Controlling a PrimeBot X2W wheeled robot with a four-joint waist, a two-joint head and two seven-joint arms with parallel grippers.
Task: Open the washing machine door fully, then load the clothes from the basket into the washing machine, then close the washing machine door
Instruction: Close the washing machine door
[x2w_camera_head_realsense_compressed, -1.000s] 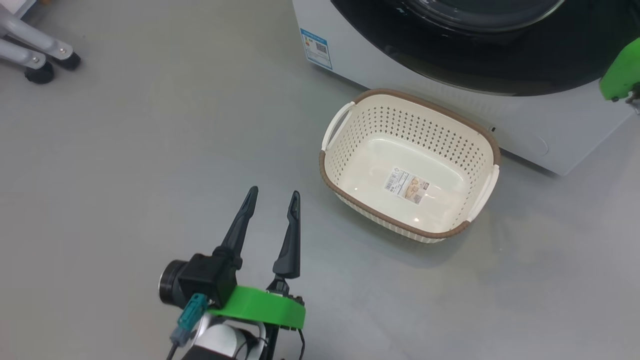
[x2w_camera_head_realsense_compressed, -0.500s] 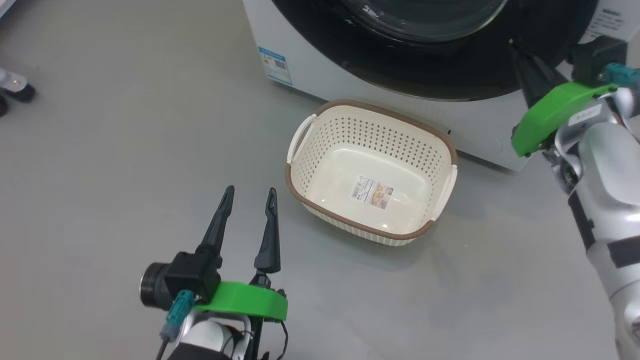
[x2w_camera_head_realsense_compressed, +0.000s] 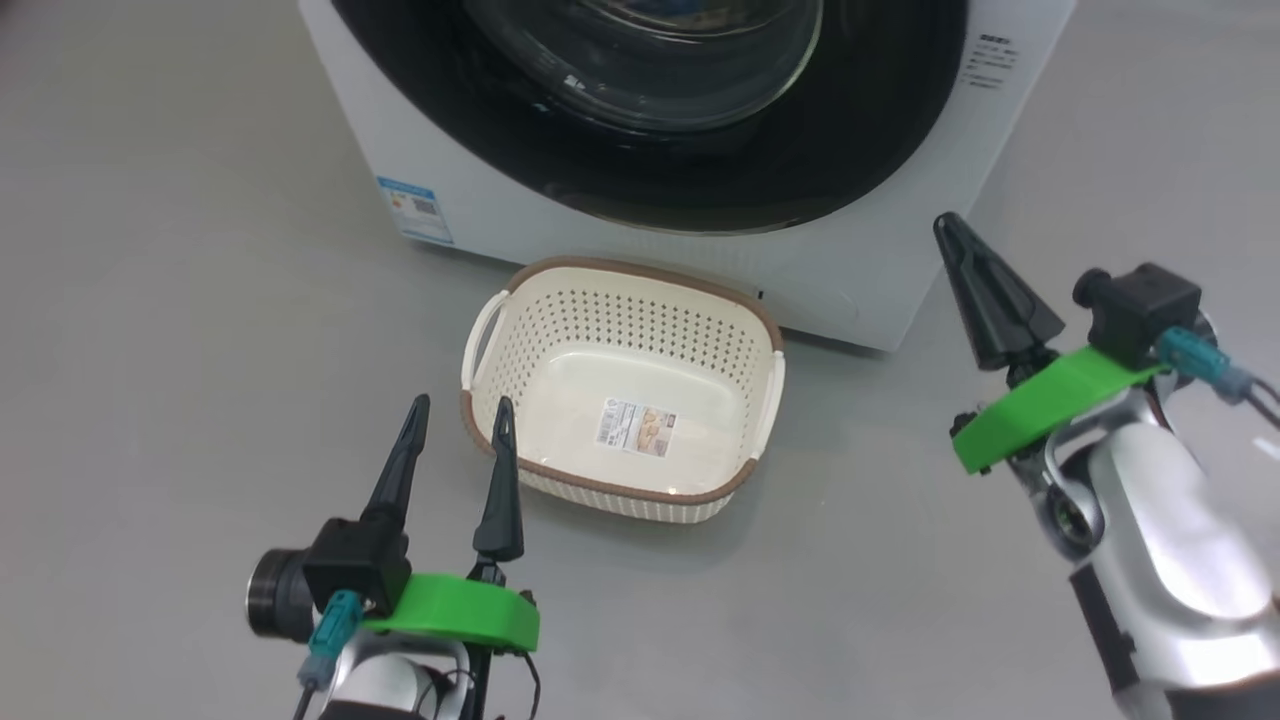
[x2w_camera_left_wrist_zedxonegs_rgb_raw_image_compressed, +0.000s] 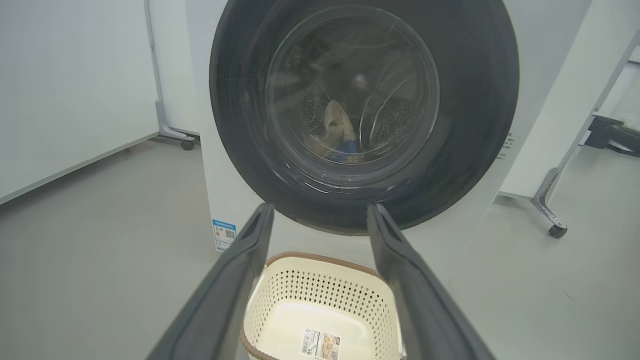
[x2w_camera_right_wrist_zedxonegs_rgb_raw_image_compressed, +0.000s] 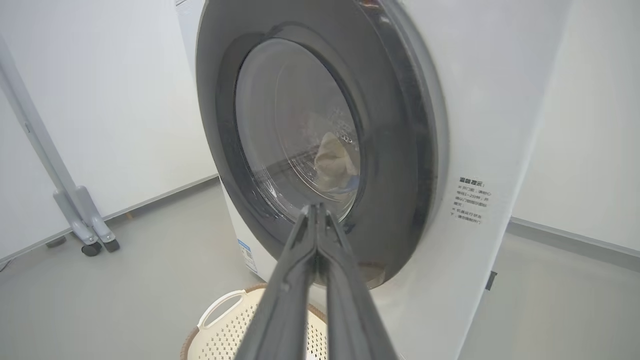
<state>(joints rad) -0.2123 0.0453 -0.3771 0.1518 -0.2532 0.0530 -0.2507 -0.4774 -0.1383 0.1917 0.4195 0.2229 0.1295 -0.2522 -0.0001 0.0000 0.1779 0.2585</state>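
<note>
Head view watcher: your basket (x2w_camera_head_realsense_compressed: 620, 325) sits empty mid-frame. All done?

Left wrist view watcher: looks like it. The clothes (x2w_camera_left_wrist_zedxonegs_rgb_raw_image_compressed: 336, 125) show through the washing machine door (x2w_camera_left_wrist_zedxonegs_rgb_raw_image_compressed: 240, 100) at centre frame, and it seems shut. Your left gripper (x2w_camera_head_realsense_compressed: 462, 403) has its fingers spread, your right gripper (x2w_camera_head_realsense_compressed: 948, 225) has them pressed together, and neither holds anything.

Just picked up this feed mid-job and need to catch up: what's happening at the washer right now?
Nothing is being handled at this moment. The washing machine door looks shut, and the clothes lie inside, visible behind its glass. The basket sits empty on the floor in front of the washing machine. The left gripper hovers open beside the basket, and the right gripper is shut on nothing, off to the basket's right. The job looks about done.
</note>
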